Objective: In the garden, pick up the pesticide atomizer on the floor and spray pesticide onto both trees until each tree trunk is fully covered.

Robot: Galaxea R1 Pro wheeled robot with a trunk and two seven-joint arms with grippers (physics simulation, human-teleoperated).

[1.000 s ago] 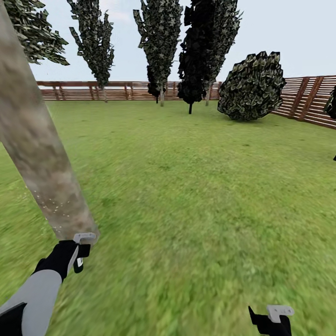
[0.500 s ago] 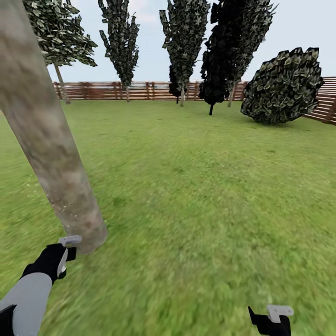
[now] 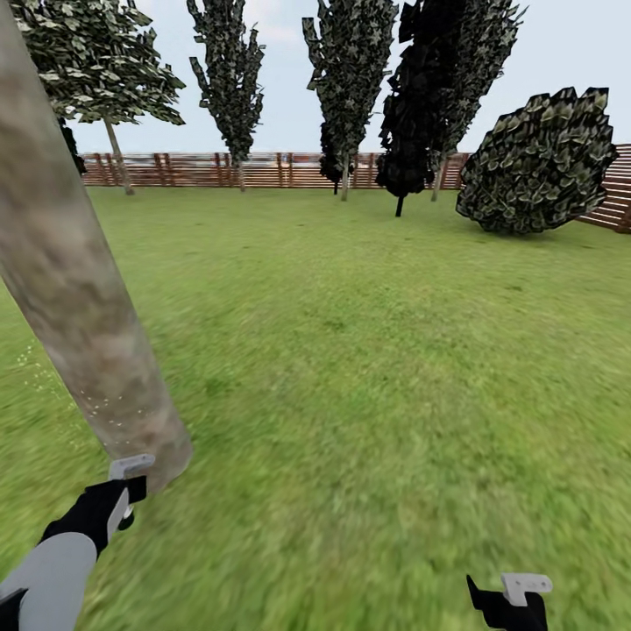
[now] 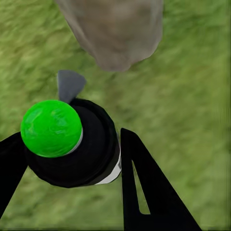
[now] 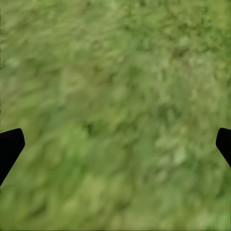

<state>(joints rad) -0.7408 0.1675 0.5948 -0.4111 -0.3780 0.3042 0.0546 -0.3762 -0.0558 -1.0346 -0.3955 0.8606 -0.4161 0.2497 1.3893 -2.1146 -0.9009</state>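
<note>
The left gripper (image 4: 72,159) clenches the round black pesticide atomizer (image 4: 77,144) beside the mottled, cylindrical tree trunk (image 3: 79,298) at left. At lower right, the right gripper (image 5: 115,144) hangs released over blurred grass (image 3: 394,368).

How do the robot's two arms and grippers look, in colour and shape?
The left arm has a light grey rounded forearm and a black wrist. The left gripper carries a pale grey bracket; its black fingers are flat and tapered. The right gripper is black with the same grey bracket.
</note>
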